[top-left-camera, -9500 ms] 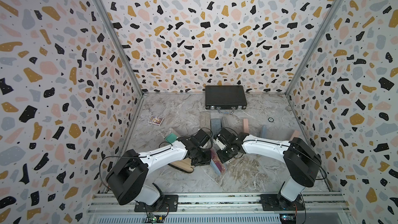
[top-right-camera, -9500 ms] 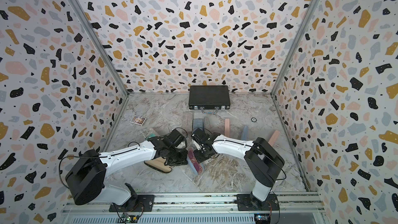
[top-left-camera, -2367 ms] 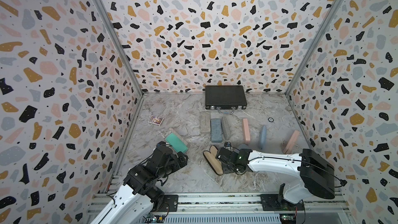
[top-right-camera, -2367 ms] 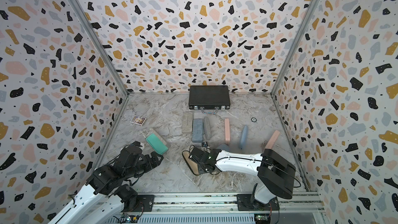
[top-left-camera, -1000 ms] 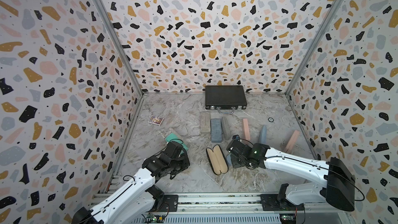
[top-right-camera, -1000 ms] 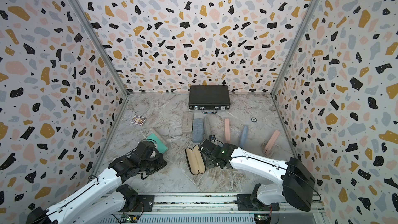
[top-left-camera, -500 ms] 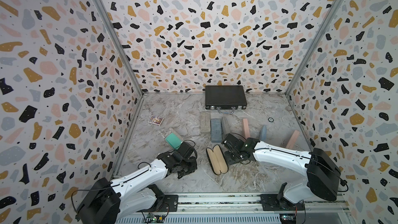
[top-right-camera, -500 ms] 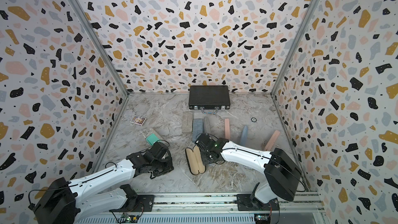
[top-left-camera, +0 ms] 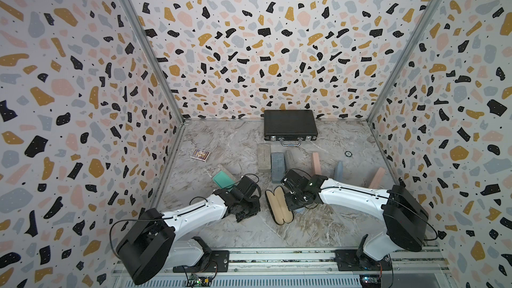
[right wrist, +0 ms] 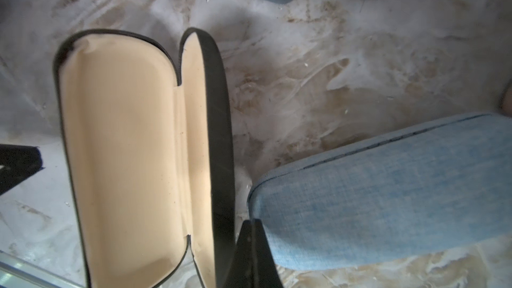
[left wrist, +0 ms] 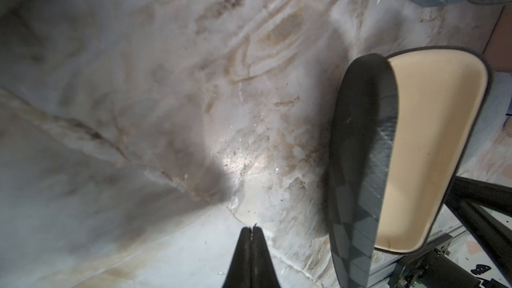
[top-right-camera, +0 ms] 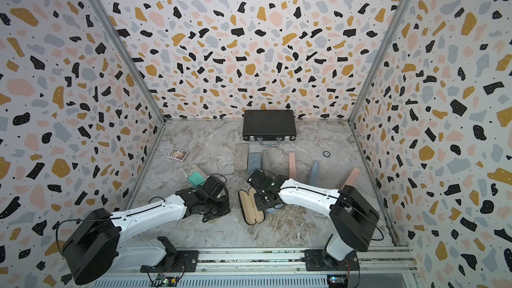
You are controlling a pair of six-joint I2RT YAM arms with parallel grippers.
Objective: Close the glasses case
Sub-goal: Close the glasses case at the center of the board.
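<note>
My left arm has reached in beside the open glasses case, which lies near the front middle of the surface, black shell splayed, cream lining up. The left tool and right tool flank it, both pinched shut and empty. Closing hasn't begun; I judge one half must next be tipped onto the other.

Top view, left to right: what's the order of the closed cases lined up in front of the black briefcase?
beige case → dark blue-grey case → grey case → pale pink case → blue case → salmon case
</note>
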